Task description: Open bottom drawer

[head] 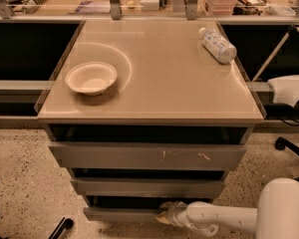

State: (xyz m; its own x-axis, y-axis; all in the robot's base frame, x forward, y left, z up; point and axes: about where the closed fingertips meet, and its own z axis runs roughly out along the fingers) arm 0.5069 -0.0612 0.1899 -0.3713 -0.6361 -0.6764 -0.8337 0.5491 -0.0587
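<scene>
The cabinet has three grey drawer fronts under a tan top. The bottom drawer [120, 213] is the narrowest and lowest, with a plain flat front near the floor. My white arm reaches in from the lower right, and my gripper [163, 212] sits at the top right edge of the bottom drawer's front, touching it. Its tips are tucked against the drawer's edge. The mid-sized drawer [147, 187] and the wide scratched top drawer [147, 156] lie above it.
A white bowl [91, 77] sits on the left of the cabinet top and a plastic bottle [217, 45] lies at its back right. A chair base [289, 143] stands to the right. Speckled floor surrounds the cabinet, with dark objects at the lower left.
</scene>
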